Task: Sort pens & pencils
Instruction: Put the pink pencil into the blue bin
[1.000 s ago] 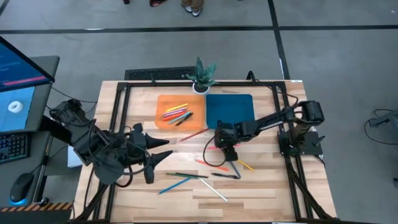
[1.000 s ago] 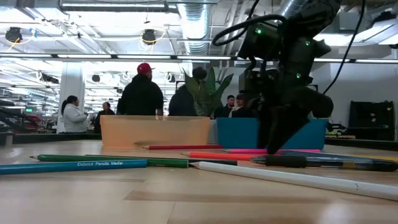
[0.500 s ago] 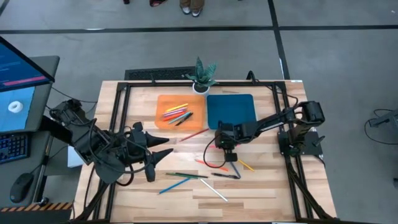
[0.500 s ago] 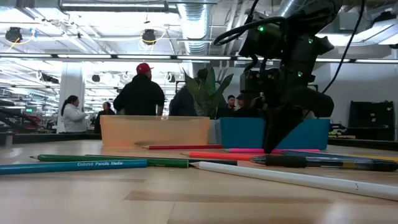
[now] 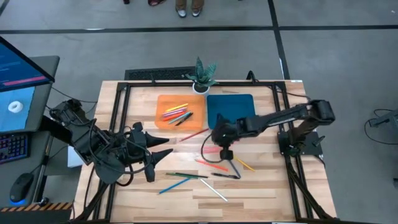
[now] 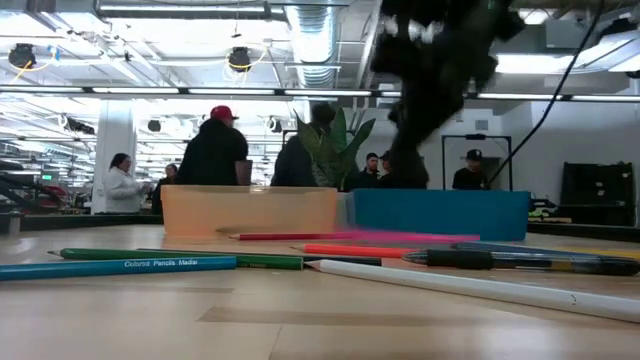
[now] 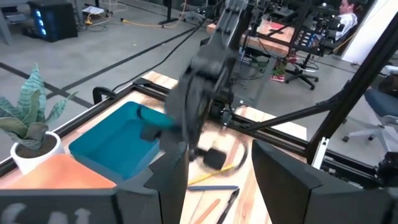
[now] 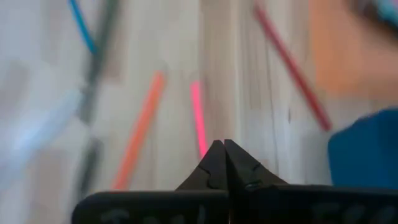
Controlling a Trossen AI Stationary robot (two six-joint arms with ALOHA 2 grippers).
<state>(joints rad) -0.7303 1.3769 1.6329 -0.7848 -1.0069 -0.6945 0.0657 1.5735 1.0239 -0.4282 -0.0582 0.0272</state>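
Observation:
Loose pencils and pens lie on the wooden table: a red one (image 5: 194,134), an orange one (image 5: 211,163), a black pen (image 5: 225,175), a green one (image 5: 189,175), a blue one (image 5: 173,184) and a white one (image 5: 213,190). My right gripper (image 8: 224,146) is shut and raised above the table's middle (image 5: 224,152). A pink pencil (image 8: 199,118) lies below it. The same pink pencil (image 6: 410,237) shows level and smeared at table height. My left gripper (image 7: 214,186) waits open above the table's left part (image 5: 158,155). My right gripper points steeply down with its fingertips (image 8: 214,163) closed together over the pink pencil's near end (image 8: 204,149). The fingers hide that end, but they do not touch it.
An orange tray (image 5: 163,102) at the far middle holds several coloured pencils. A blue tray (image 5: 230,109) stands beside it. A small potted plant (image 5: 202,74) sits at the far edge. A yellow pencil (image 5: 244,165) lies near the right gripper. People stand in the room beyond.
My right gripper has shut at the pink pencil, then risen well clear of the table and tipped a little. The pink pencil stays low and level and now shows smeared.

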